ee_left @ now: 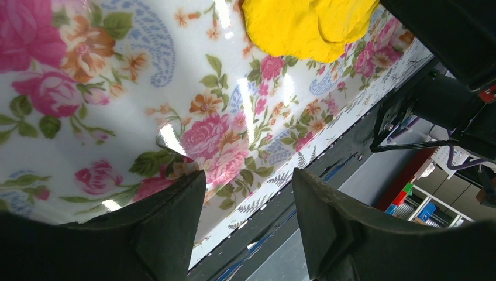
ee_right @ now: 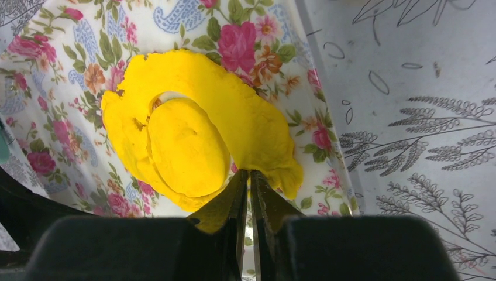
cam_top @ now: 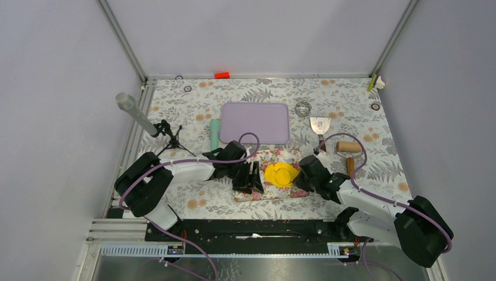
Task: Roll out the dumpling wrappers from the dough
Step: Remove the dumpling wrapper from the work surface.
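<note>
The dough (cam_top: 281, 174) is a bright yellow flattened sheet on a floral board (cam_top: 245, 195). In the right wrist view a rounder disc, one of the dumpling wrappers (ee_right: 187, 146), lies in a cut-out of the dough (ee_right: 245, 111). My right gripper (ee_right: 250, 173) is shut on the thin right edge of the sheet, which curls up there. My left gripper (cam_top: 255, 177) stands open just left of the dough. Its fingers (ee_left: 175, 216) hang over the board's near edge (ee_left: 245, 158) and hold nothing. The dough (ee_left: 310, 23) shows at the top of that view.
A lilac mat (cam_top: 255, 122) lies behind the board. A mint cylinder (cam_top: 214, 133) is to its left, a small glass ring (cam_top: 303, 108) and a metal scraper (cam_top: 319, 126) to its right. A wooden rolling pin (cam_top: 348, 146) lies at the right. A microphone on a tripod (cam_top: 137, 114) stands far left.
</note>
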Action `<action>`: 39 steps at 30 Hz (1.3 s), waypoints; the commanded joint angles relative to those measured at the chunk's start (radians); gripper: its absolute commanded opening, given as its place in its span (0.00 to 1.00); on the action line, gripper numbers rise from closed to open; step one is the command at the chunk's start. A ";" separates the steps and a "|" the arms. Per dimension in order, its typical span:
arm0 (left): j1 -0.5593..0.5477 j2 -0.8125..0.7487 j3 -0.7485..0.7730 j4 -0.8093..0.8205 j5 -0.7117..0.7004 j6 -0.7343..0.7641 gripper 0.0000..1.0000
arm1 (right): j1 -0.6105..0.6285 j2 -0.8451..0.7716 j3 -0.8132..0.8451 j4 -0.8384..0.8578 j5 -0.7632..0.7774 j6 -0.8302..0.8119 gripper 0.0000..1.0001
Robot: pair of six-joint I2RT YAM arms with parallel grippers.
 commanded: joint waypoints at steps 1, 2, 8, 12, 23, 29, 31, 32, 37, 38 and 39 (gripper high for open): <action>-0.007 0.079 -0.074 -0.198 -0.186 0.086 0.66 | -0.045 0.018 0.045 -0.043 0.140 -0.071 0.13; -0.008 0.082 -0.074 -0.198 -0.185 0.086 0.66 | -0.051 0.023 0.052 -0.043 0.141 -0.080 0.13; -0.013 0.094 -0.074 -0.198 -0.179 0.087 0.65 | -0.072 0.054 0.103 -0.033 0.152 -0.124 0.13; -0.020 0.086 -0.073 -0.198 -0.179 0.089 0.65 | -0.089 0.073 0.131 -0.023 0.135 -0.155 0.13; -0.022 0.092 -0.062 -0.207 -0.182 0.093 0.65 | -0.093 -0.052 0.142 -0.064 -0.007 -0.134 0.29; -0.022 0.066 -0.065 -0.216 -0.189 0.093 0.65 | -0.094 -0.139 0.048 -0.099 0.004 -0.053 0.36; -0.022 0.071 -0.066 -0.217 -0.187 0.093 0.65 | -0.093 -0.165 0.014 -0.089 0.008 -0.020 0.35; -0.021 0.077 -0.063 -0.218 -0.185 0.095 0.65 | -0.093 -0.173 0.003 -0.087 0.015 -0.007 0.35; -0.022 0.086 -0.060 -0.218 -0.179 0.097 0.64 | -0.093 -0.197 -0.008 -0.093 0.044 0.009 0.35; -0.022 0.087 -0.060 -0.218 -0.179 0.096 0.64 | -0.093 -0.196 -0.004 -0.094 0.049 0.005 0.35; -0.022 0.087 -0.059 -0.217 -0.179 0.095 0.64 | -0.093 -0.194 0.003 -0.093 0.054 -0.006 0.35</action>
